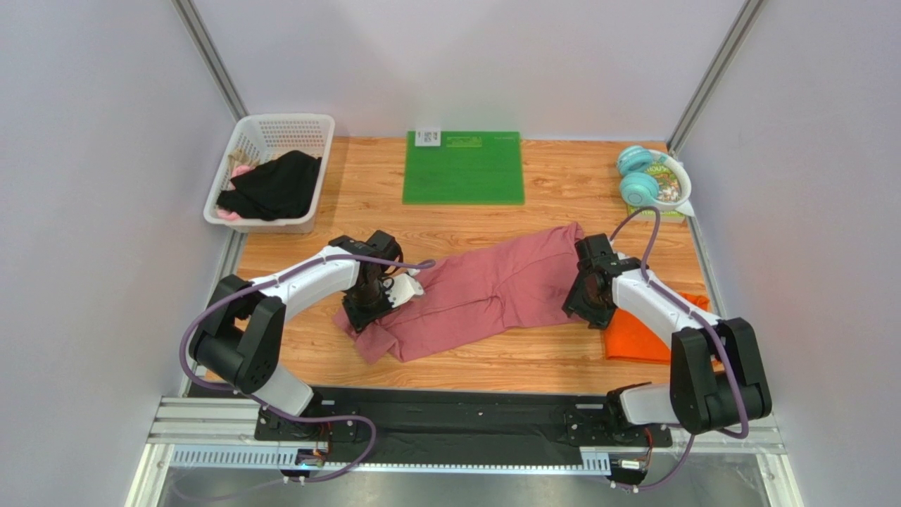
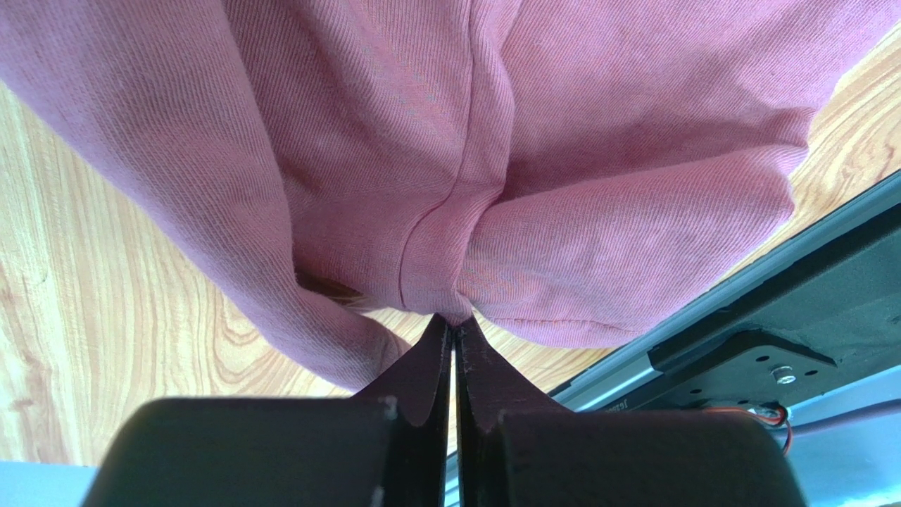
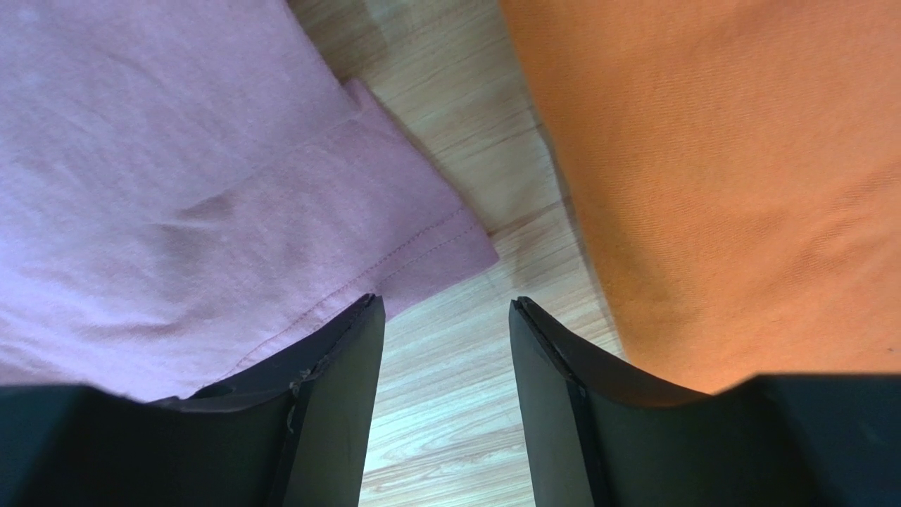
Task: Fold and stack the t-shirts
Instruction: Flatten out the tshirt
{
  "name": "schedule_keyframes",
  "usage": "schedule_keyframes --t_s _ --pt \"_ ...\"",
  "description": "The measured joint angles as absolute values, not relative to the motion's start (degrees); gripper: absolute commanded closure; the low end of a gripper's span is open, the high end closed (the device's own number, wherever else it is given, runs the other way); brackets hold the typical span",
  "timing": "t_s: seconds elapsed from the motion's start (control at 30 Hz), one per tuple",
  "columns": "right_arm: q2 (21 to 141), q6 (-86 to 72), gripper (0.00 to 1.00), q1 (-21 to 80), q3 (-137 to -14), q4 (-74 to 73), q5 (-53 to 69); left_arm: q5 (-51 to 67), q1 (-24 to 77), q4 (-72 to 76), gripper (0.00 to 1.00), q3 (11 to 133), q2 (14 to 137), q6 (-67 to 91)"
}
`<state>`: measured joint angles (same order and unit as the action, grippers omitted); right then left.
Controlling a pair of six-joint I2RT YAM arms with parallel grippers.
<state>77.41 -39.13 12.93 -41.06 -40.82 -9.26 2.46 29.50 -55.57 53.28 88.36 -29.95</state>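
Surface: wooden table point(image 1: 550, 201) inside pale walls, with a green mat point(image 1: 463, 167) at the far edge and a white basket point(image 1: 245, 143) at the far left.
Pink t-shirt point(image 1: 486, 290): lies rumpled and twisted across the middle of the table, between the 2 arms.
Orange t-shirt point(image 1: 647, 340): lies flat near the right arm's base, just beside the pink one's right end, with bare wood between them.
Left gripper point(image 2: 453, 322): closed, its tips pinching a small gather of pink cloth at the shirt's left end.
Right gripper point(image 3: 444, 306): jaws apart and empty, over the bare strip between the pink hem corner and the orange cloth.
Risk 1: the left pinch is at the very fingertips on a thin gather, so a firm pull could likely slip it free.
Risk 2: closing the right jaws here could catch nothing, or nip the orange edge along with the pink corner and drag both.
Risk 3: pulling from 1 end alone would likely slide the twisted shirt rather than spread it.
Risk 4: the left end sits near the table's front rail, so cloth may spill over it.
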Motion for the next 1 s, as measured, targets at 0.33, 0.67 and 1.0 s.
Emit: schedule_keyframes --t_s 0.33,0.67,1.0 --pt "79.9 -38.2 0.63 12.9 -41.3 -40.7 -12.2 2.5 29.5 -55.7 1.0 53.3 88.4 -30.0" --pt "81.8 -37.8 0.71 12.9 -42.5 -38.6 -11.2 2.5 29.5 -55.9 1.0 53.3 88.4 -30.0" --pt "82.0 -37.2 0.4 12.9 -43.2 -40.0 -12.1 2.5 29.5 -56.1 1.0 53.3 88.4 -30.0"
